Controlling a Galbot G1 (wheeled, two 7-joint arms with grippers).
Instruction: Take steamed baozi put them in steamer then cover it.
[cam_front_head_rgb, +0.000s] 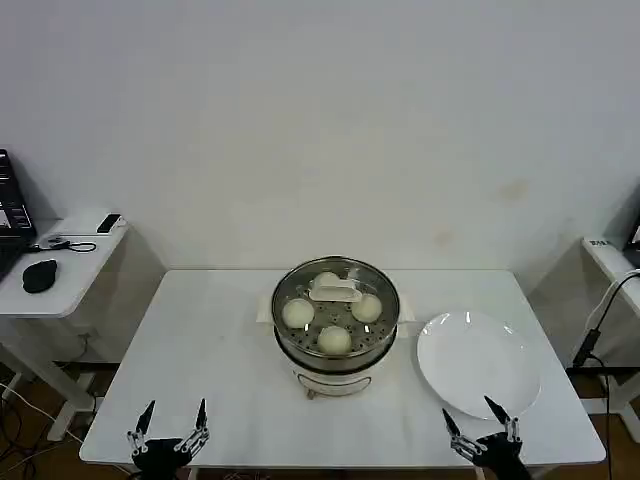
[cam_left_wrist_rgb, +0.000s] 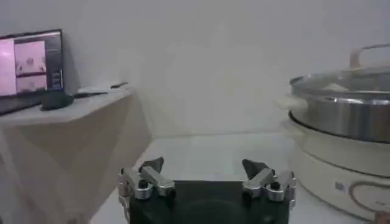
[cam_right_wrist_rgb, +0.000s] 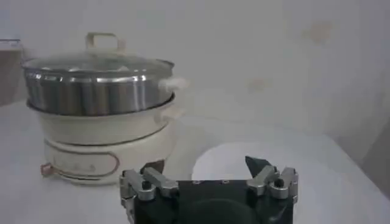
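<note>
Jaws on both arms stand wide apart and hold nothing. Left gripper (cam_front_head_rgb: 172, 422) sits at the near left edge of the bench (cam_front_head_rgb: 210, 340); right gripper (cam_front_head_rgb: 482, 425) sits at the near right edge, just in front of the white plate (cam_front_head_rgb: 478, 362). Each wrist view confirms the spread fingers, with the left gripper (cam_left_wrist_rgb: 206, 178) and right gripper (cam_right_wrist_rgb: 208, 176) well apart from the pot.

Task status, judged from the present layout:

1. Loading: the steamed baozi (cam_front_head_rgb: 334, 340) are inside the steamer (cam_front_head_rgb: 335, 325). Four buns can be counted through the glass in the head view; the far one is partly hidden by the handle. The white plate carries nothing.
2. Covering: the cover (cam_front_head_rgb: 336, 292) rests on the steamer rim, with its cream bar handle at the centre. In the right wrist view the cover (cam_right_wrist_rgb: 97, 61) sits level on the steamer (cam_right_wrist_rgb: 100, 103), with no gap visible at the rim.

Both steps appear complete. No buns lie loose on the bench. Nothing seems left to do beyond keeping the arms parked clear of the pot.
</note>
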